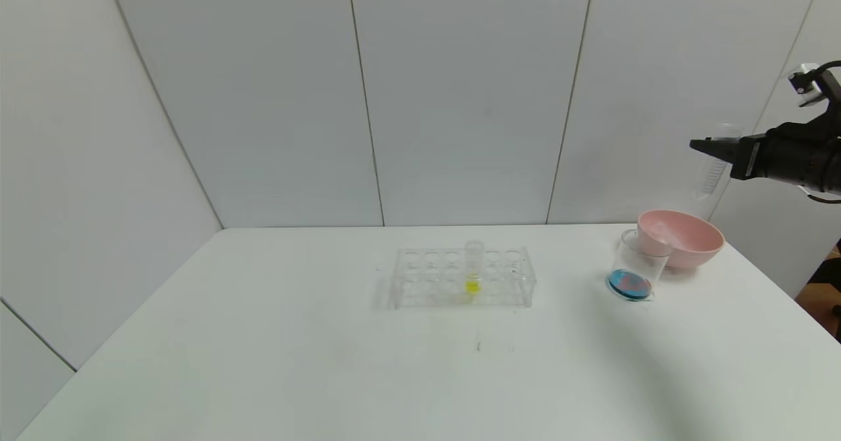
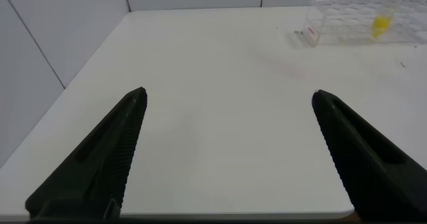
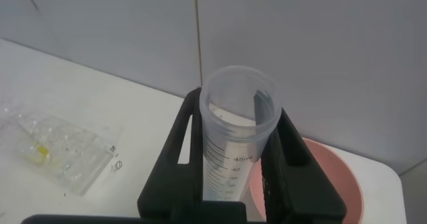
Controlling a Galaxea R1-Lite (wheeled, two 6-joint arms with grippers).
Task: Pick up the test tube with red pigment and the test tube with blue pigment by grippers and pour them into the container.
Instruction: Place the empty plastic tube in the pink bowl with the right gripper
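Right tool point(image 1: 706, 145) clenched on an empty clear tube point(image 3: 235, 137), raised high above the pink bowl point(image 1: 690, 237). Below it, beside the bowl, the container point(image 1: 636, 267) holds blue and red liquid on the counter point(image 1: 263, 336). Left tool point(image 2: 227, 151) released, low over the counter.

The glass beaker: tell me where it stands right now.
In the head view the glass beaker stands on the table's right side, against the pink bowl, right of the tube rack.
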